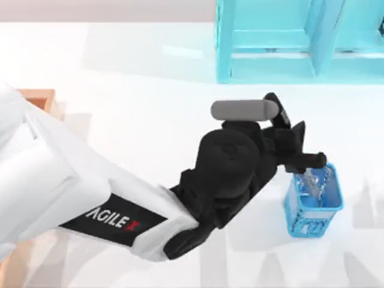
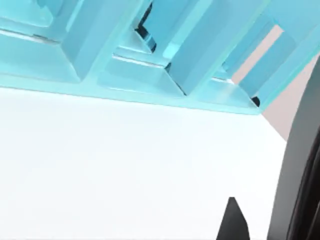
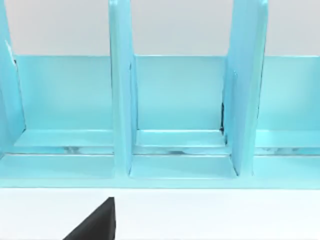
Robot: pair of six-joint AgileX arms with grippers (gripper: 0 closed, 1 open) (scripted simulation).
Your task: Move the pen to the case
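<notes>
My left jaws [image 1: 312,165] are reaching over the blue mesh cup [image 1: 313,204] at right, beside the pen [image 1: 313,180]; spread or pinching, cannot tell. Case [image 1: 39,99] sitting far left.

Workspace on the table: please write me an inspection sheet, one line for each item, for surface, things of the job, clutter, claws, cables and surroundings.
Surface: white table top, bare where it shows.
Job's things: slim silver-grey pen stands in the small blue mesh cup at the table's right; large orange-brown wooden tray, the case, peeks out at the far left behind the arm.
Clutter: the blue mesh cup; nothing else seen.
Claws: left claw is over the cup, at the pen's top; whether its fingers are closed cannot be told. A dark tip of the right claw shows in the right wrist view.
Cables: nothing seen.
Surroundings: cyan shelf unit at the table's back, right of centre.
</notes>
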